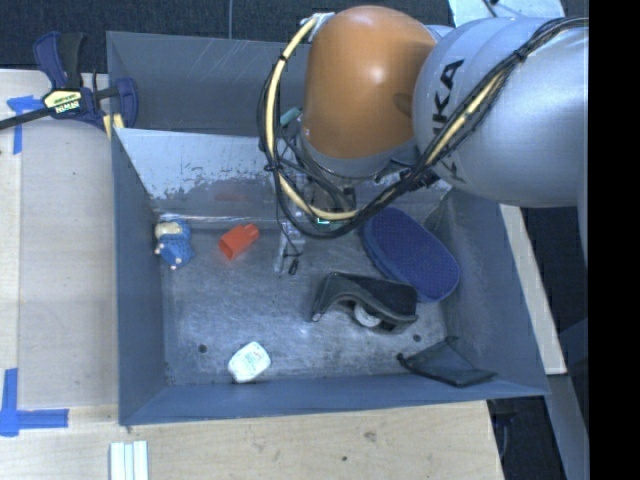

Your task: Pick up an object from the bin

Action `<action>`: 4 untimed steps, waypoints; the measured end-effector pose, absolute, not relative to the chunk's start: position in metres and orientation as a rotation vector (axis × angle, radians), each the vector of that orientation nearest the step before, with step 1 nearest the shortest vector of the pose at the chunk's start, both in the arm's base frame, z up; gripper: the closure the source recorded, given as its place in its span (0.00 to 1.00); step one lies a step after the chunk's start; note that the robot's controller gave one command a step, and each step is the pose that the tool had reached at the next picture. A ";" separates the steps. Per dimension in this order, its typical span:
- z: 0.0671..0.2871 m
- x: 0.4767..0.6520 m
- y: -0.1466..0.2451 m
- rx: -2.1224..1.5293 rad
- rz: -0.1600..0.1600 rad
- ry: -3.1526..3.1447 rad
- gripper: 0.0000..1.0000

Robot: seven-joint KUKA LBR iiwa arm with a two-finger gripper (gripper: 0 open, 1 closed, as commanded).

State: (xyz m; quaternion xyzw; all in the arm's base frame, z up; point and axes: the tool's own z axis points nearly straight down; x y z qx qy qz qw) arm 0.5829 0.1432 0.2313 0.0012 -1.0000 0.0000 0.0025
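My gripper [291, 253] hangs below the orange cover, low over the bin floor near the middle of the back half. A small red block [238, 240] lies just to its left, a short gap away. To its right, a dark blue oval pad [412, 253] leans toward the right wall. A black curved tool with a small wheel [365, 301] lies in front of and to the right of the gripper. Nothing shows between the gripper's tips.
A small blue and yellow figure [173, 244] sits by the left wall. A white and pale green lump [249, 361] lies near the front wall, and a black flat piece [448, 366] rests in the front right corner. The arm covers the bin's back right.
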 end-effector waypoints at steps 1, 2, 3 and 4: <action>0.065 0.605 0.192 0.166 0.001 -3.132 0.00; 0.071 0.606 0.142 0.155 0.002 -3.139 0.00; 0.072 0.606 0.146 0.158 -0.002 -3.140 1.00; 0.224 0.563 0.164 0.141 -0.004 -3.150 1.00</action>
